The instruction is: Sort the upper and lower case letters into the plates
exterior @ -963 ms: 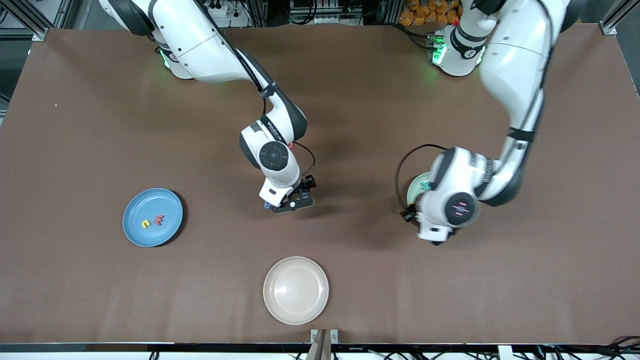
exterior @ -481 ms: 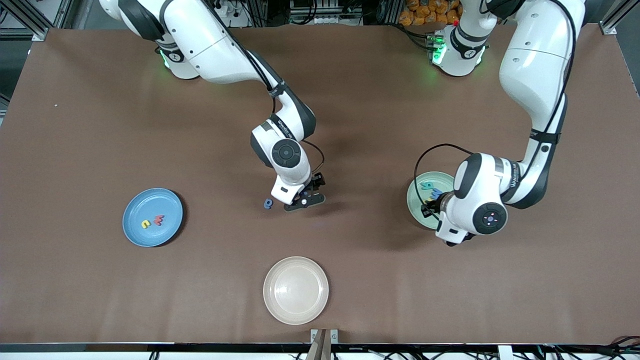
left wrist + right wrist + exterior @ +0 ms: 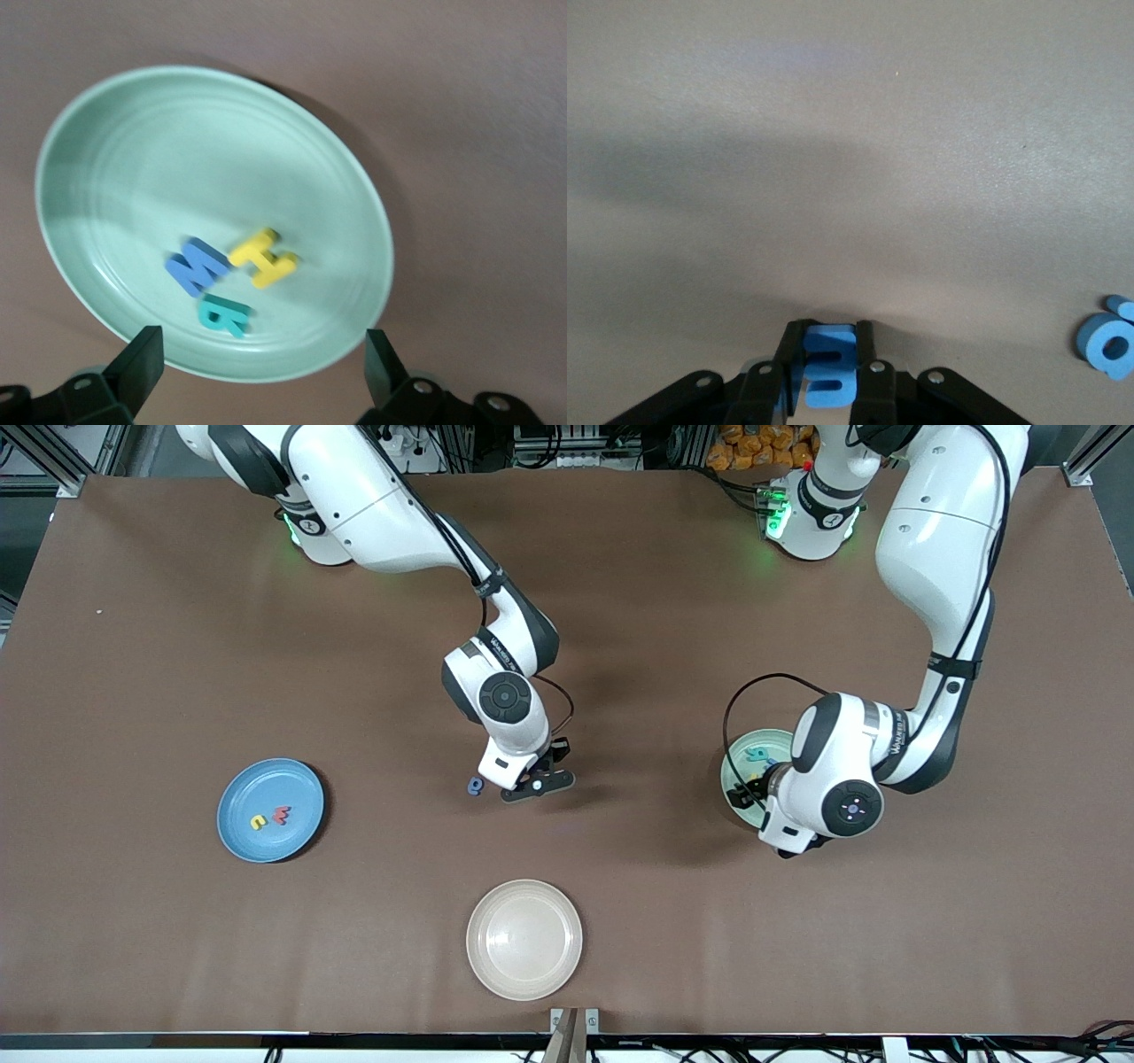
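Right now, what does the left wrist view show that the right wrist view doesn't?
Left wrist only: the mint green plate holding a blue letter, a yellow letter and a teal letter, with the left tool open above its rim.
Right wrist only: the right tool shut on a blue foam letter, another blue letter lying beside it.
Both: the brown table.

The left arm's wrist hid part of the mint green plate (image 3: 742,755) in the front view. In the right wrist view a blue letter (image 3: 829,372) was half covered by fingers (image 3: 866,348), its shape unreadable; another blue letter (image 3: 1107,341) was cut off.
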